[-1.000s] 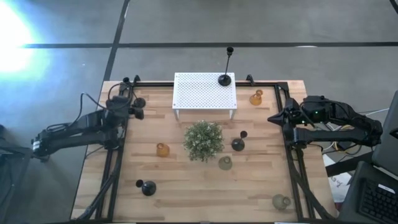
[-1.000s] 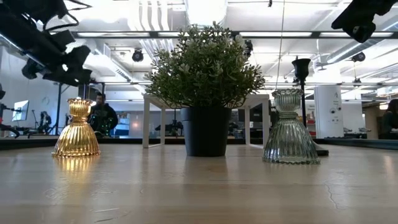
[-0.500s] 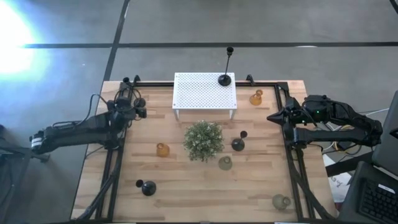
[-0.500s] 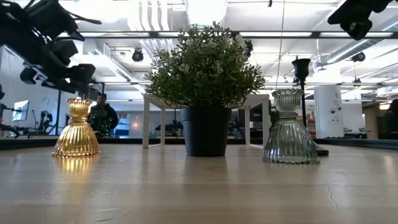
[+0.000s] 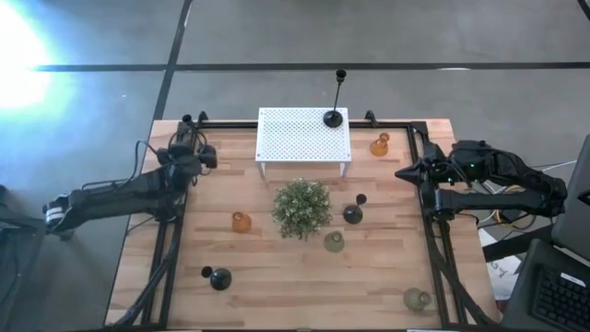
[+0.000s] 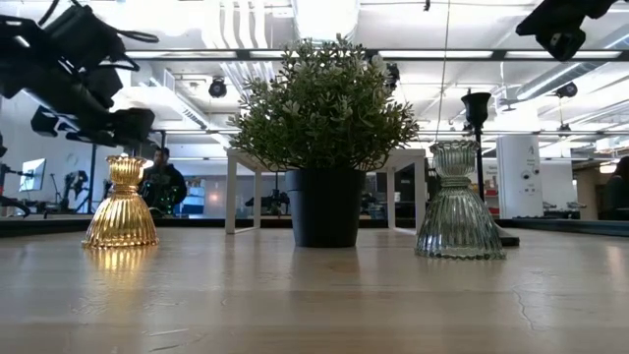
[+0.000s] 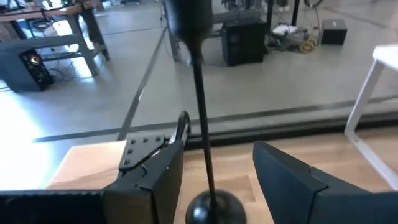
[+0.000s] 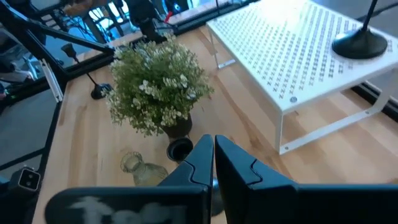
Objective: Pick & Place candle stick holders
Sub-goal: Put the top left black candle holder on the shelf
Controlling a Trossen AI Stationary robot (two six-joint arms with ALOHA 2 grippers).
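On table (image 5: 277, 277): 2 amber holders (image 5: 241, 221), 1 plant (image 5: 301, 207)

you have open wooden bench (image 5: 286, 286) along the near edge. mid-bench, the bushy green potted plant (image 5: 301, 207) blocks passage; behind it stands the white perforated metal stand (image 5: 303, 136). the left gripper's (image 7: 214, 174) parted jaws straddle a thin black candle stem (image 7: 200, 99).

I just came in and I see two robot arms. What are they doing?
The left hand is open around a tall black candle holder at the table's far left corner, not gripping it yet. The right hand waits shut at the right edge. Another tall holder stands on the white stand.
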